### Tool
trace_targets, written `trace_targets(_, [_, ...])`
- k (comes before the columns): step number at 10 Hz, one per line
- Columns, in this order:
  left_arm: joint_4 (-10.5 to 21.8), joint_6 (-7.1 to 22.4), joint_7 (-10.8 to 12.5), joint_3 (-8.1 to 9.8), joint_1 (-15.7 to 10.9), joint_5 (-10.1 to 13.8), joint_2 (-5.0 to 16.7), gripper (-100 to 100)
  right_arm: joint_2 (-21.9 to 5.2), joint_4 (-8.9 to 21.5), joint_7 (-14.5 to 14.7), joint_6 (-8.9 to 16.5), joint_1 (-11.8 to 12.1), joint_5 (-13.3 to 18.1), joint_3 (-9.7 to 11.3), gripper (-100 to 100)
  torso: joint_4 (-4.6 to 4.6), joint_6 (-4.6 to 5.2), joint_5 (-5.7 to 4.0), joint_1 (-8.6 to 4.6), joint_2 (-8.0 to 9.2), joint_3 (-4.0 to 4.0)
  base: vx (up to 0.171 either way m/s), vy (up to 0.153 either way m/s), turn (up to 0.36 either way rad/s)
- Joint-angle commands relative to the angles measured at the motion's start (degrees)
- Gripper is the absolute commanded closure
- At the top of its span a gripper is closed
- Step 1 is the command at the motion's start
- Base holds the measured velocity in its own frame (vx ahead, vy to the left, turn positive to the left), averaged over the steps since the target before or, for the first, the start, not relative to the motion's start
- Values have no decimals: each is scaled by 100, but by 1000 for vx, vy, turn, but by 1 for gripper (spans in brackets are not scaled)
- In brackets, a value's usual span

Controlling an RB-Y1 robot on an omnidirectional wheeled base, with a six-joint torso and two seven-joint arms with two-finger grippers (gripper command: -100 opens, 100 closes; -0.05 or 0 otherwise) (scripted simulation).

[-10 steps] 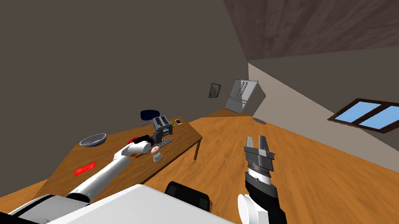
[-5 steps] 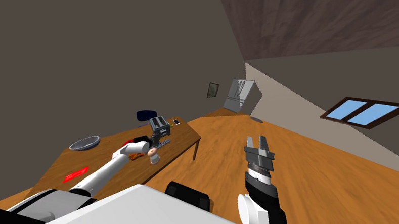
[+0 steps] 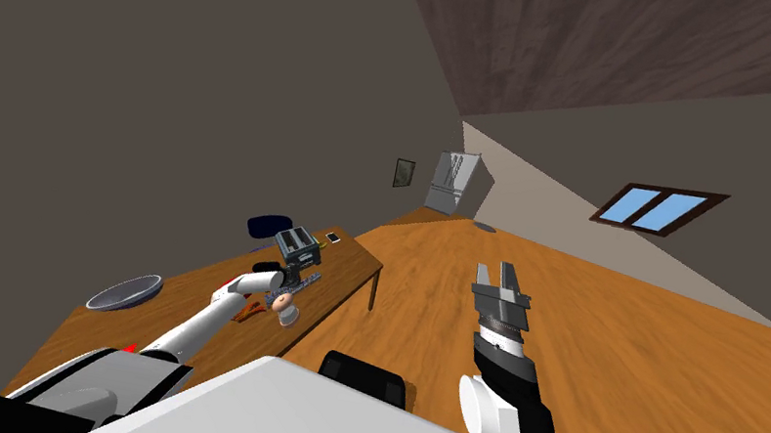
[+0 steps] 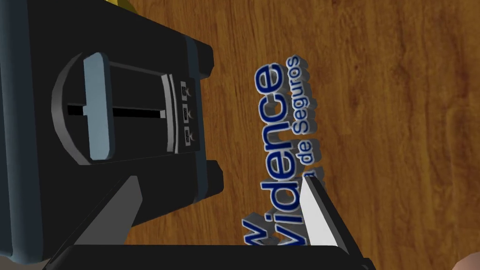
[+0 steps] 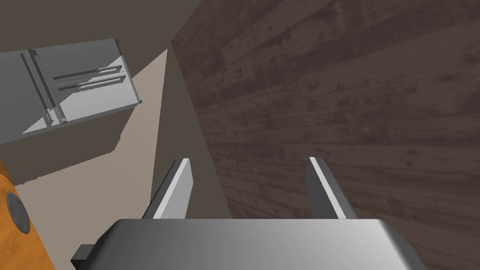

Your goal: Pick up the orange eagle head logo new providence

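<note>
I see the logo [image 4: 280, 140] as raised lettering lying flat on the wooden table [image 4: 398, 117], blue on the faces and grey on the sides. It reads "vidence" in large letters, with "de Seguros" smaller alongside. In the head view it sits left of centre as a thin grey-blue strip, with an orange piece [image 3: 254, 309] at its nearer end
</note>
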Motion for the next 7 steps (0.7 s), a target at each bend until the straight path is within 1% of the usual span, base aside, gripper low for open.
trace_targets(1, [286, 286, 73, 13, -166, 195, 152, -100, 0, 0, 0, 0, 0, 0, 0, 0, 0, 0, 0, 0, 0, 0, 23, -7, -170])
trace_targets(2, [439, 308, 73, 13, -166, 195, 152, -100, 0, 0, 0, 0, -1, 0, 1, 0, 1, 7, -1, -3, -2, -1, 26, 2, -128])
trace_targets(3, [503, 308, 73, 13, -166, 195, 152, -100, 0, 0, 0, 0, 0, 0, 0, 0, 0, 2, 0, -1, -2, -1, 13, 2, 7])
trace_targets(4, [778, 586, 164, 36, -303, 331, 277, -100, 0, 0, 0, 0, 0, 0, 0, 0, 0, 0, 0, 0, 2, 1, 27, 2, -172])
trace_targets(5, [891, 592, 164, 36, -303, 331, 277, -100, 0, 0, 0, 0, -1, 0, 0, 0, 1, 5, -1, 0, -2, 0, 28, 8, -111])
trace_targets(6, [1084, 830, 247, 58, -430, 456, 394, -100, 0, 0, 0, 0, 0, 0, 0, 0, 0, 0, 0, 1, -2, -1, 32, -1, -178])
trace_targets(7, [1222, 860, 247, 58, -430, 456, 394, -100, 0, 0, 0, 0, -1, 0, 0, 0, 0, 5, -1, -2, -4, -2, 26, 1, -86])
